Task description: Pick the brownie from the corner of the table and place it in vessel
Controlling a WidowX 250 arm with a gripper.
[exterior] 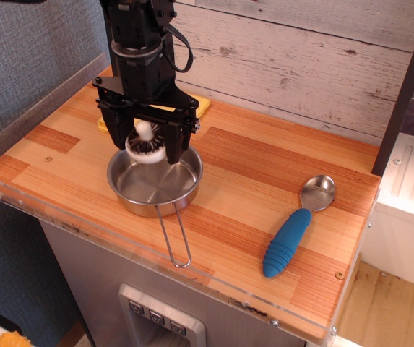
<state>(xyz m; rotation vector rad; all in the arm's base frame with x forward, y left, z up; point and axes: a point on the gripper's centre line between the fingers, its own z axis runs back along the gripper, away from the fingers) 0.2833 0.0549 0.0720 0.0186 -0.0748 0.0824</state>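
The brownie (146, 144), small and round with a white rim, dark top and white knob, is between the fingers of my black gripper (146, 143). The gripper is opening and letting it go just above the back left part of the vessel (154, 179), a round shiny steel pan with a long wire loop handle (175, 236) pointing toward the front edge. The pan stands on the striped wooden table (250, 173) and holds nothing inside.
A flat yellow cloth (201, 107) lies behind the gripper, mostly hidden by it. A steel spoon with a blue ribbed handle (287, 241) lies at the right front. A clear plastic edge (19, 130) runs along the left and front. A whitewashed plank wall (300, 58) stands behind.
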